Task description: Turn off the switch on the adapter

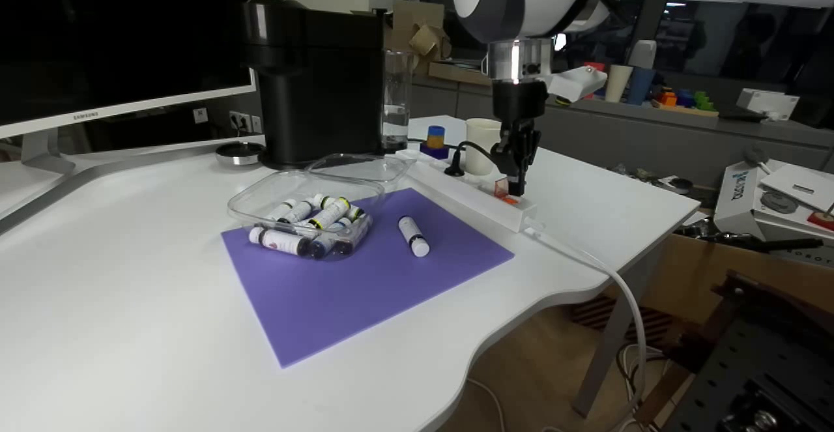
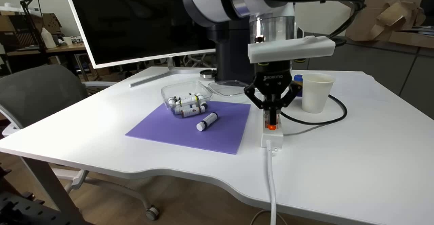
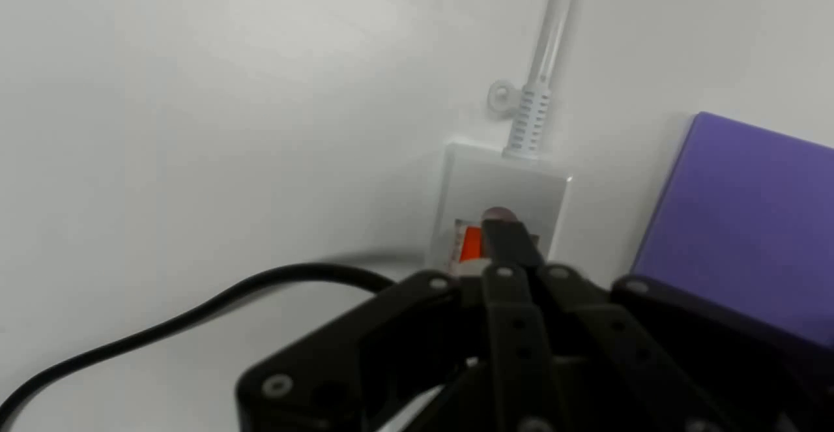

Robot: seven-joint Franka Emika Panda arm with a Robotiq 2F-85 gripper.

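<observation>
The adapter is a long white power strip (image 1: 449,187) on the white table. It also shows in the other views (image 2: 272,140) (image 3: 505,174). Its orange-red switch (image 1: 510,201) is near the cord end, with a clear reddish flap (image 1: 501,187) standing up beside it. The switch also shows in an exterior view (image 2: 272,127) and the wrist view (image 3: 470,244). My gripper (image 1: 516,189) points straight down, its fingers together with nothing seen between them. The fingertips (image 2: 273,121) (image 3: 511,240) are at the switch and hide part of it. I cannot tell whether they press it.
A black plug (image 1: 455,165) with a black cable sits in the strip. A white cup (image 2: 315,94) stands beside it. A purple mat (image 2: 190,140) bears a clear box (image 1: 260,204) of small bottles and a loose bottle (image 1: 413,235). A black machine (image 1: 319,86) stands behind.
</observation>
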